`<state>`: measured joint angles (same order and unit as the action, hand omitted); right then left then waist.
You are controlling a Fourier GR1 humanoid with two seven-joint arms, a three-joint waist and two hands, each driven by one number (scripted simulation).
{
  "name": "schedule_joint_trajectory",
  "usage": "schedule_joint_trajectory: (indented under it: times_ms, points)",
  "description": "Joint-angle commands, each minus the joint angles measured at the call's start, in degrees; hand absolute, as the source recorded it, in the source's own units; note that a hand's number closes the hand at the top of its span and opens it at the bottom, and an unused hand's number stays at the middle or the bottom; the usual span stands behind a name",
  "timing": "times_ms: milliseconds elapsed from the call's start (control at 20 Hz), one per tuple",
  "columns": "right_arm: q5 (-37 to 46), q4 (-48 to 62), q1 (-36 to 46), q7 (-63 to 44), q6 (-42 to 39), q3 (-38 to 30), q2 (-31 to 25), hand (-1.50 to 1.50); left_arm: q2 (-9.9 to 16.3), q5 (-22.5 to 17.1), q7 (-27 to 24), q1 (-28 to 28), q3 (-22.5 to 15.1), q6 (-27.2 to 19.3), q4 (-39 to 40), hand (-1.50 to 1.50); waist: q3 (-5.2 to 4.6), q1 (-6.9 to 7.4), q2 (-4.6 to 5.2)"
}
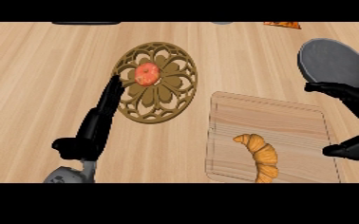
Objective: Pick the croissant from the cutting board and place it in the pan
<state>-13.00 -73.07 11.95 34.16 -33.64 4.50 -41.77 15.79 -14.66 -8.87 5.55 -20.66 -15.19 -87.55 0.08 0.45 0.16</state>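
My right hand point(341, 123) hangs spread and empty at the counter's right edge, thumb and fingers apart beside the cutting board point(273, 116). The croissant point(261, 155) lies on the board's near half; the pan point(329, 61) waits just beyond its far right corner. I'd close across the croissant's thick middle (not the tips). Left hand point(98, 123) rests straight-fingered by the trivet point(155, 81).

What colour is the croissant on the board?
Golden orange-brown croissant, with darker ridges; the head view shows it.
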Motion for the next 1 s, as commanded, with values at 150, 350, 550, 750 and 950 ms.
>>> schedule_joint_trajectory:
  times_ms: [150,350,550,750,950]
  points:
    - [8.59,-2.92,3.85,4.43,-3.79,2.96,-5.14,-1.5,-0.65,1.48,0.29,-3.03,-1.06,-0.01,-3.04,0.0,-0.07,0.09,-0.28]
    - [16.34,-5.55,5.48,2.65,-1.27,8.74,-5.55,-1.5,-1.45,1.86,0.55,-1.49,-0.22,-0.14,-1.9,0.0,-0.08,0.15,-0.2]
    - [21.92,-11.69,8.7,-6.14,-0.1,14.2,-5.34,-1.5,-3.07,2.23,-2.59,-0.55,0.22,0.74,2.58,0.0,-0.17,-0.21,-0.11]
    - [32.76,-15.52,6.88,-6.43,3.02,20.71,-5.23,-1.5,-1.71,2.18,-1.68,-1.11,1.02,1.54,0.77,0.0,-0.1,-0.31,-0.17]
    - [41.34,-18.86,4.48,-8.68,6.36,25.21,-3.92,-1.5,-0.86,2.14,-2.74,-5.12,1.03,2.48,-2.32,0.0,-0.09,-0.19,-0.32]
